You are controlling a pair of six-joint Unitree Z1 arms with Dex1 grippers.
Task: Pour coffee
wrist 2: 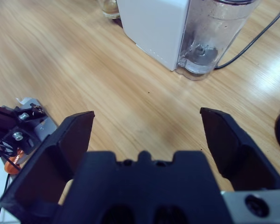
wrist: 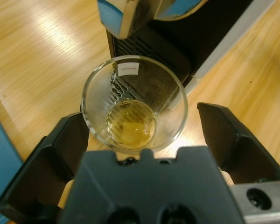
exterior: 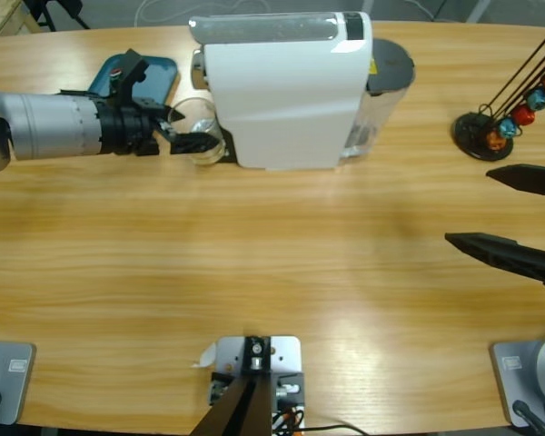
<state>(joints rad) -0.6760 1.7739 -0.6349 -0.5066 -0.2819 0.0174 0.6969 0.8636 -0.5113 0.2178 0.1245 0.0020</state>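
Left pincer [wrist: 142, 135] is straddling the glass tumbler [wrist: 134, 103] of coffee [wrist: 129, 126] under the coffee machine [exterior: 286, 86], spread, untouching; right pincer [wrist 2: 147, 140] is idling spread, far off.

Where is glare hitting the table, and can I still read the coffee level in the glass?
High view: a pale sheen on the table in front of the coffee machine. Left wrist view: bright streaks on the wood at upper left, yet the coffee shows clearly as a shallow pool in the glass, between the open left claw.
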